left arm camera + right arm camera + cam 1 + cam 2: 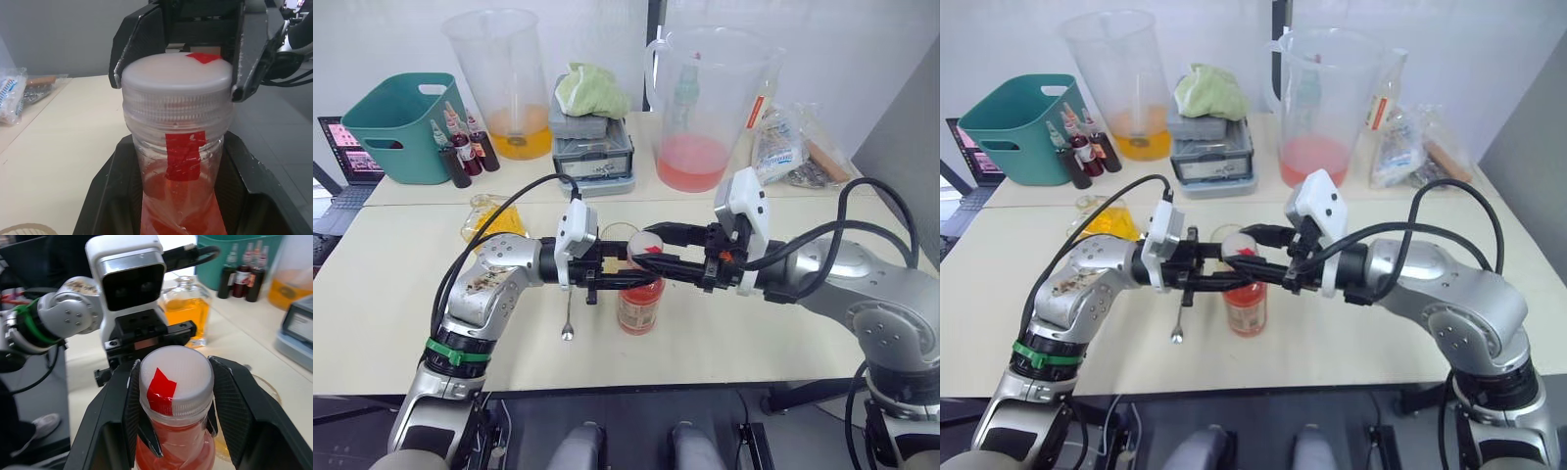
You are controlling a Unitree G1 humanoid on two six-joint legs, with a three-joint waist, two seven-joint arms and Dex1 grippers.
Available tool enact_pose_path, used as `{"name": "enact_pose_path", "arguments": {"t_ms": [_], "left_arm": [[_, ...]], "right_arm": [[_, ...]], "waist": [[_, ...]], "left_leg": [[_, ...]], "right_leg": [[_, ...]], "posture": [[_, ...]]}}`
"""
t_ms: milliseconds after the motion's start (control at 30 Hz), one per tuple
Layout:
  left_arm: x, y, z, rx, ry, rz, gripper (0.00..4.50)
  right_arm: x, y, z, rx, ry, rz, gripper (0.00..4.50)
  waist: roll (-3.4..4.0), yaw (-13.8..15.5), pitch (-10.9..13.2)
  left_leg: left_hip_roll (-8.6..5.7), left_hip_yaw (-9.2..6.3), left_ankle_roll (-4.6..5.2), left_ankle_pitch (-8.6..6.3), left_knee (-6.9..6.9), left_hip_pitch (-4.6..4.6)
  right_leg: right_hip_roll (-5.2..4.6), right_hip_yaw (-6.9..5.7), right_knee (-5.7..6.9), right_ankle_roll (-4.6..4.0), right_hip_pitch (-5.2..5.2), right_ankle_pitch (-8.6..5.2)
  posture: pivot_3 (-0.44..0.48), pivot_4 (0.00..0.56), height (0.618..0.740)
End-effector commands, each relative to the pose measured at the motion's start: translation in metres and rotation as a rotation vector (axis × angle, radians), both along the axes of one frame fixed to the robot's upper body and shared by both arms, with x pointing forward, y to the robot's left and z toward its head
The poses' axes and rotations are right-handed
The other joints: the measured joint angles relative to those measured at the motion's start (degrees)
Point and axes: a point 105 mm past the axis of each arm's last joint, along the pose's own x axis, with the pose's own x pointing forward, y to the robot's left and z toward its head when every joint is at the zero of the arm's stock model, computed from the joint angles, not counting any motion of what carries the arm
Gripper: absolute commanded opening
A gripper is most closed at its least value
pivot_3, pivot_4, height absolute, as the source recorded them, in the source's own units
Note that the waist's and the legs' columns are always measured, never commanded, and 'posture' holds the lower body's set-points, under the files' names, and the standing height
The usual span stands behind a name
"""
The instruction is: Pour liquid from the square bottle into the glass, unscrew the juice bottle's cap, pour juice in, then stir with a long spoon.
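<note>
pale tabletop carries the work, and near its front edge, about midway along, stands the juice bottle [639, 308]. the left gripper [607, 266] has its fingers closed round the bottle's neck; the right gripper [171, 404] is clamped on the white cap [174, 372] with the red mark.

to do this well, i judge the left should keep the bottle upright and steady while the right twists, then lifts the cap straight off.

just behind is the glass [619, 237]; the long spoon [569, 315] lies left of the bottle, the square bottle [493, 219] towards the left edge. at the back edge stand two big jugs [502, 83] and a teal bin [401, 127].
</note>
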Motion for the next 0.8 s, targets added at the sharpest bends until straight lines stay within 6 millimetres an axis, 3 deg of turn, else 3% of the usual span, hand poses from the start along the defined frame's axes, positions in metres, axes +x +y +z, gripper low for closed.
{"name": "enact_pose_path", "arguments": {"t_ms": [33,233,533,600,767,800], "left_arm": [[0.0,0.002,0.005,0.013,-0.031,-0.022,1.45],[0.001,0.003,0.003,0.021,-0.027,-0.034,1.45],[0.0,0.003,0.003,0.019,-0.028,-0.042,1.45],[0.0,0.003,0.003,0.018,-0.029,-0.043,1.45],[0.0,0.002,0.002,0.015,-0.025,-0.045,1.45],[0.0,0.001,0.002,0.014,-0.025,-0.046,1.45]], "right_arm": [[-0.001,-0.001,-0.002,-0.044,0.039,0.233,1.67],[0.033,0.002,-0.004,-0.21,0.069,0.457,1.67],[0.048,0.008,0.006,-0.254,0.12,0.558,1.67],[0.046,0.006,0.012,-0.23,0.126,0.556,2.71],[0.036,-0.002,0.038,-0.108,0.089,0.532,4.35],[0.034,-0.002,0.04,-0.099,0.086,0.529,4.47]], "waist": [[0.0,-0.09,0.0],[0.01,-0.47,-0.01],[0.02,-0.41,-0.01],[0.02,-0.4,-0.02],[0.02,-0.25,-0.01],[0.02,-0.19,-0.01]], "left_leg": [[0.0,0.01,0.0,0.0,0.0,0.0],[0.04,0.03,0.01,-0.01,0.0,0.07],[0.01,-0.06,-0.04,0.02,0.01,0.05],[0.01,-0.06,-0.05,0.02,0.01,0.06],[-0.01,-0.06,-0.06,0.02,0.02,-0.03],[-0.02,-0.06,-0.06,0.02,0.02,-0.05]], "right_leg": [[0.01,0.0,-0.01,0.0,0.0,0.0],[0.05,-0.02,0.0,0.0,0.02,0.0],[-0.01,-0.02,0.07,-0.01,-0.06,0.01],[-0.01,-0.01,0.07,-0.02,-0.05,0.02],[-0.03,0.0,0.21,-0.03,-0.19,0.02],[-0.04,0.0,0.22,-0.03,-0.22,0.02]], "posture": [[0.0,0.15,0.74],[0.0,0.15,0.74],[0.0,0.15,0.74],[0.0,0.15,0.74],[0.0,0.15,0.74],[0.0,0.15,0.74]]}}
